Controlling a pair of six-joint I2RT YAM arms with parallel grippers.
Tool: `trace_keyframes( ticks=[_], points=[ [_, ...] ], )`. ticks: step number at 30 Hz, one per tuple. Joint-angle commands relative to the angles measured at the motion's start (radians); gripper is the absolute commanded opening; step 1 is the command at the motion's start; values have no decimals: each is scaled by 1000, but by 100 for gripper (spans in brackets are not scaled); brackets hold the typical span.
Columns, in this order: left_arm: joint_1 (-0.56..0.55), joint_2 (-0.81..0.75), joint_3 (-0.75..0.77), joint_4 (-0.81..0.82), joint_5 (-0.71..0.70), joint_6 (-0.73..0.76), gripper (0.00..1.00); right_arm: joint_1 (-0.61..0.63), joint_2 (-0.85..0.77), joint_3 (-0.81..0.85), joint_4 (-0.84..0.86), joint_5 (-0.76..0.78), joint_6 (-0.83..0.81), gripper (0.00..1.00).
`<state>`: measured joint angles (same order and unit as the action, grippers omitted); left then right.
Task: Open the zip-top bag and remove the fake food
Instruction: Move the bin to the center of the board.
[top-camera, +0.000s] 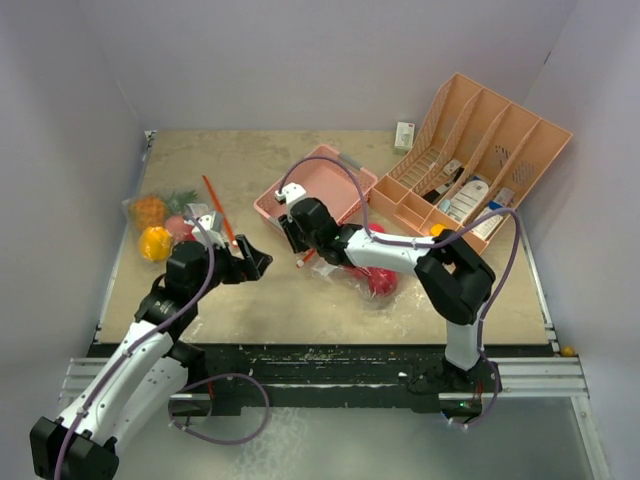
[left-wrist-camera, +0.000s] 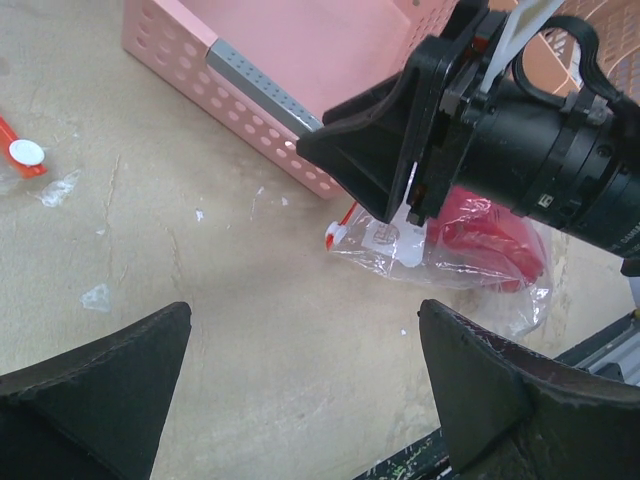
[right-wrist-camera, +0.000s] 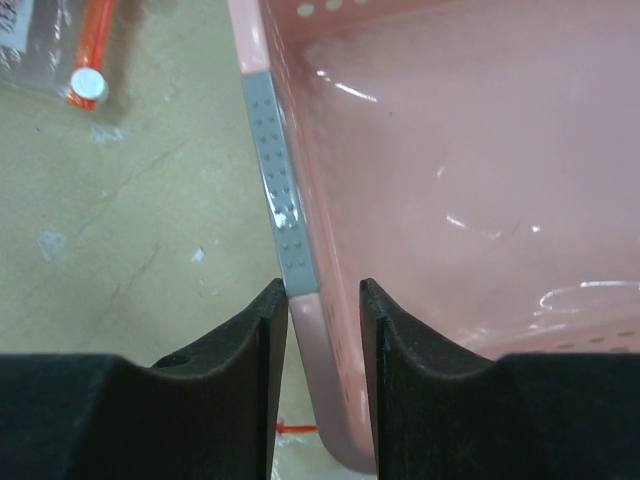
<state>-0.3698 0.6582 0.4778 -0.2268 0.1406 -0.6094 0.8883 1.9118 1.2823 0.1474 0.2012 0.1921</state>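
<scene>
A clear zip-top bag (top-camera: 365, 272) lies mid-table with red fake food (left-wrist-camera: 490, 238) inside it. Its red zip end (left-wrist-camera: 340, 228) points toward the pink basket (top-camera: 335, 172). My right gripper (right-wrist-camera: 322, 288) is closing on the basket's near rim (right-wrist-camera: 300, 310), one finger outside and one inside the wall. My left gripper (left-wrist-camera: 305, 315) hangs open over bare table just left of that bag, with nothing between its fingers. At the far left a second bag holds a pineapple (top-camera: 150, 210), a yellow pepper (top-camera: 155, 243) and a red round one (top-camera: 180, 228).
A peach divided rack (top-camera: 520, 135) with white bottles and cartons leans at the back right. A small white carton (top-camera: 404, 135) stands by the back wall. The second bag's orange zip slider (right-wrist-camera: 88, 82) lies left of the basket. Walls close in on three sides.
</scene>
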Motion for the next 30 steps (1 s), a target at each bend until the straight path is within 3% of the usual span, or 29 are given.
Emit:
trace_keyframes(
  ticks=[1, 6, 10, 18, 30],
  points=[
    [-5, -40, -5, 13, -10, 7, 99, 7, -79, -44, -11, 59, 34, 35],
    [-5, -41, 2, 7, -21, 11, 99, 9, -88, -37, -16, 59, 38, 13],
    [-4, -32, 6, 11, -25, 7, 99, 9, -41, 33, -36, 66, 40, 5],
    [-5, -71, 11, -56, -37, 10, 99, -14, 180, 346, -85, 38, -13, 3],
    [-5, -96, 2, -83, -21, 0, 99, -126, 591, 1039, -246, -6, 58, 0]
  ],
)
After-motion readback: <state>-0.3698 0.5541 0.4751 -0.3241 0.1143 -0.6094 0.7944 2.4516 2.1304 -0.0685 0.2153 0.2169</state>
